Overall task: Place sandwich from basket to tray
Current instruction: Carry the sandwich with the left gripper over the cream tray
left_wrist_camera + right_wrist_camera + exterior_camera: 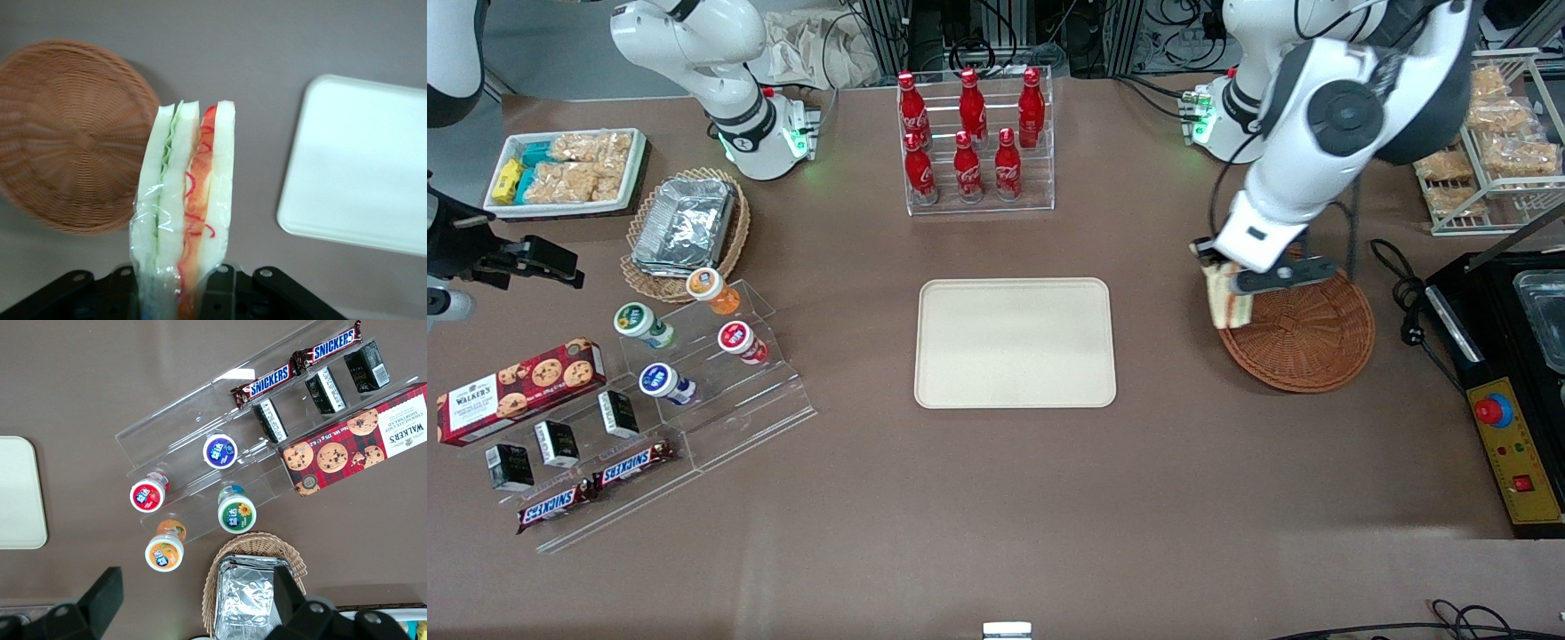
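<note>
My left gripper [1224, 283] is shut on the sandwich [1230, 302], a wrapped wedge of white bread with green and red-orange filling, and holds it in the air over the basket's rim on the tray's side. In the left wrist view the sandwich [189, 200] stands up between the black fingers [230, 290]. The round reddish-brown wicker basket [1303, 336] is empty; it also shows in the left wrist view [67, 147]. The cream-beige tray [1015, 342] lies empty at the table's middle, apart from the basket, and shows in the left wrist view [363, 167].
A clear rack of red cola bottles [971, 142] stands farther from the camera than the tray. Toward the parked arm's end are acrylic steps with yogurt cups [694, 347], snack bars and a foil-container basket [685, 227]. A black control box [1507, 418] and cable lie beside the basket.
</note>
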